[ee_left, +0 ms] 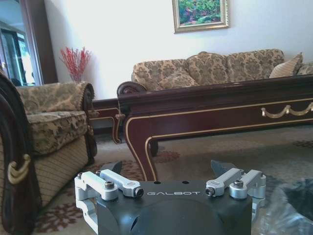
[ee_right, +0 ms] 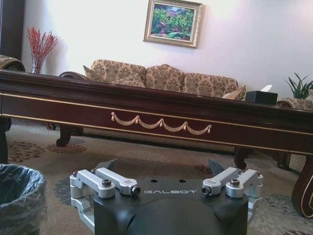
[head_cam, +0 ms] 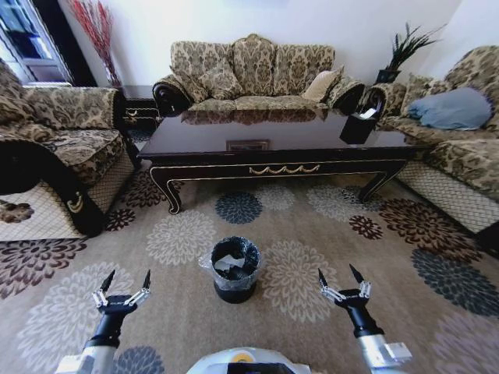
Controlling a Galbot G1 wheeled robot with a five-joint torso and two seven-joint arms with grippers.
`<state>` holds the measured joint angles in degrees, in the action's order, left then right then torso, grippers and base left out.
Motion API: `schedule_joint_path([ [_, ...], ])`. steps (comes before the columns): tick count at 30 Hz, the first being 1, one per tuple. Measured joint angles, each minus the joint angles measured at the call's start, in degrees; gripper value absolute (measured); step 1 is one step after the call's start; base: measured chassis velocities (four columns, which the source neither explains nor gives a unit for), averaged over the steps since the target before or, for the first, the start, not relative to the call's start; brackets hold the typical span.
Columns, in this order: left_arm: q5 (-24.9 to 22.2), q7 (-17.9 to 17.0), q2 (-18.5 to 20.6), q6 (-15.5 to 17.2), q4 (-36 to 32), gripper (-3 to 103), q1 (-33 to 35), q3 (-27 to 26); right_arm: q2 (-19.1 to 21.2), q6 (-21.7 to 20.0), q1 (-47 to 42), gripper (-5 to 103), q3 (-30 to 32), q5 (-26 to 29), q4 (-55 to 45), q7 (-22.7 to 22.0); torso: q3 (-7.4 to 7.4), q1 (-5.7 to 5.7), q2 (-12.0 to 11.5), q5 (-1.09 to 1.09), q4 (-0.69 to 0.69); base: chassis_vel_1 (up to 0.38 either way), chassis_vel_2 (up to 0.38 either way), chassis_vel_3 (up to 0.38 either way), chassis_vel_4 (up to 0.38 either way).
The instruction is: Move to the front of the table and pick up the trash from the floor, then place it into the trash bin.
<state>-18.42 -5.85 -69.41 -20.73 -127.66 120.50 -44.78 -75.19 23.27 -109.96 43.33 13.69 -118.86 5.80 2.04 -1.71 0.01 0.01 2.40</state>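
The trash bin (head_cam: 235, 269), black with a thin liner over its rim, stands on the carpet between my two arms. Inside it lies the trash (head_cam: 228, 263), a crumpled white piece. The long dark table (head_cam: 234, 136) with gold scroll trim stands beyond the bin. My left gripper (head_cam: 125, 284) hovers open, left of the bin and a little nearer to me. My right gripper (head_cam: 341, 278) hovers open to the bin's right. Nothing sits between either pair of fingers. The bin's liner (ee_left: 293, 205) edges into the left wrist view, and the bin (ee_right: 19, 196) appears in the right wrist view.
Patterned sofas surround the table: one behind it (head_cam: 257, 74), an armchair at the left (head_cam: 54, 156), another sofa at the right (head_cam: 460, 148). A black box holder (head_cam: 360, 125) sits on the table's right end. Flowered carpet (head_cam: 312, 234) lies open between the bin and the table.
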Motion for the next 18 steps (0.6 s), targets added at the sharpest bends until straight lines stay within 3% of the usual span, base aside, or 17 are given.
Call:
schedule_joint_path([
  [5,3.3,0.1,0.5,-1.1,0.0,100,0.7,3.1,0.0,-0.5,-0.1,100,-0.1,0.4,-2.1,0.2,0.0,0.0,0.0,-0.02,0.01,0.0,0.0,0.0,0.0],
  [18,4.0,-0.7,0.0,-1.8,-1.2,100,2.1,3.5,0.4,0.1,-1.5,100,1.1,1.5,-2.7,1.2,0.0,0.0,0.0,0.0,0.01,0.0,0.0,0.0,0.0],
])
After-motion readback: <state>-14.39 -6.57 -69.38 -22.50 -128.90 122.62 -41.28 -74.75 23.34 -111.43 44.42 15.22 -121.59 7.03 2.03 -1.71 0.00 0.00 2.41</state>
